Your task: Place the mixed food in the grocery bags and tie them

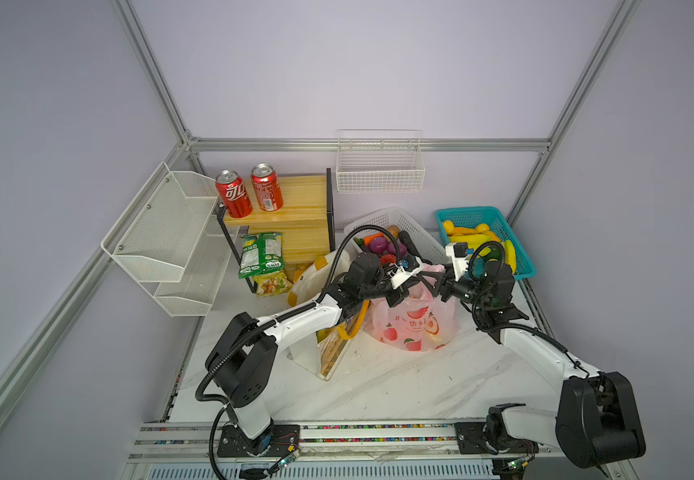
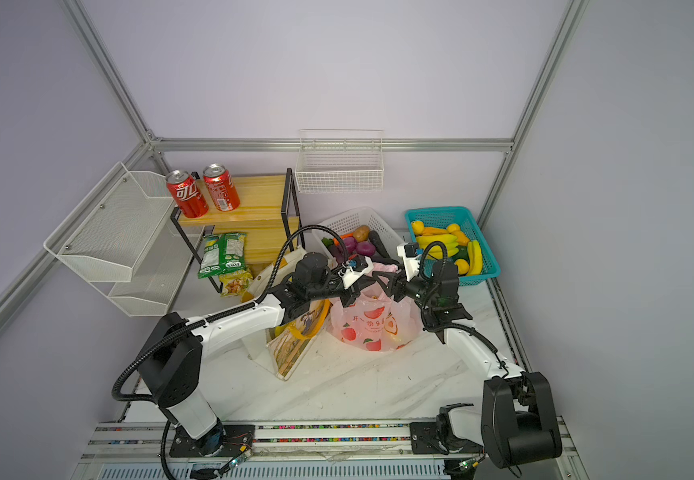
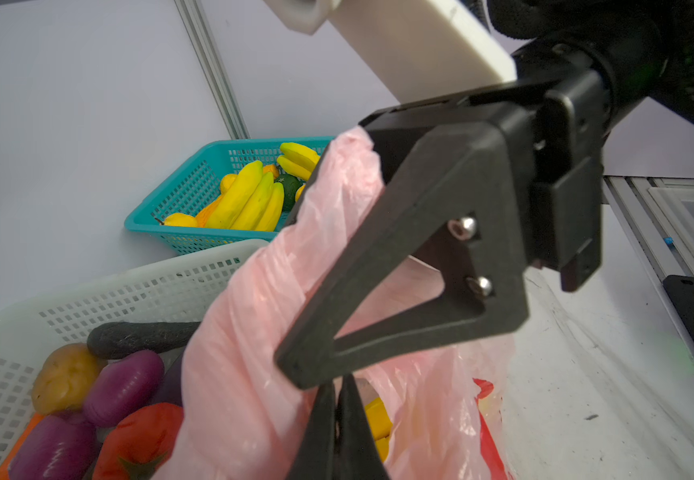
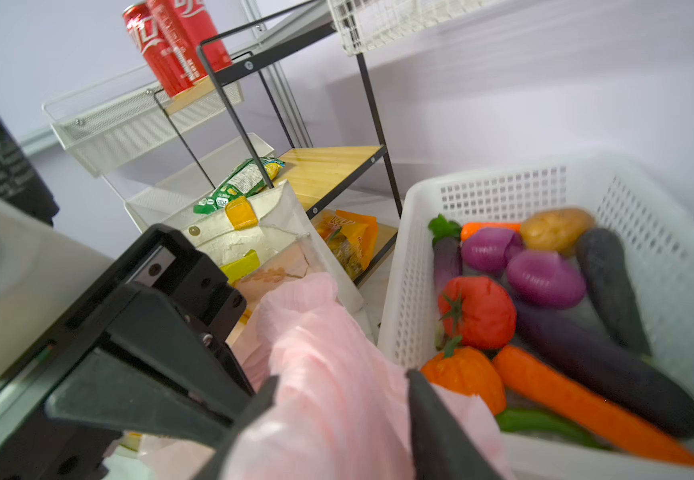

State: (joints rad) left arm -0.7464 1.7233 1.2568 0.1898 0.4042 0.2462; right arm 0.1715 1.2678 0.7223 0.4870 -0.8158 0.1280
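Left wrist view — the left hand [image 3: 339,401] is shut on the pink bag [image 3: 233,365], set on the tabletop [image 3: 586,374]; the right hand [image 4: 341,395] is held half open around its twisted top. Yellow food [image 3: 378,413] is packed inside. No knot is made yet.

Shelf [image 1: 301,195] at 10 o'clock: two red cans [image 1: 233,199] upright on top tier, green packet [image 1: 260,253] on tier below. Mesh rack [image 1: 158,232] at 9 o'clock. Wire basket [image 1: 379,174] on back wall, 12 o'clock. White basket [image 1: 395,218] at 1 o'clock: tomato [image 4: 478,311], onions [image 4: 544,278], potato [image 4: 557,224], carrot [image 4: 586,399], eggplant [image 4: 607,286]. Teal basket [image 1: 467,216] at 2 o'clock: bananas [image 3: 249,203].
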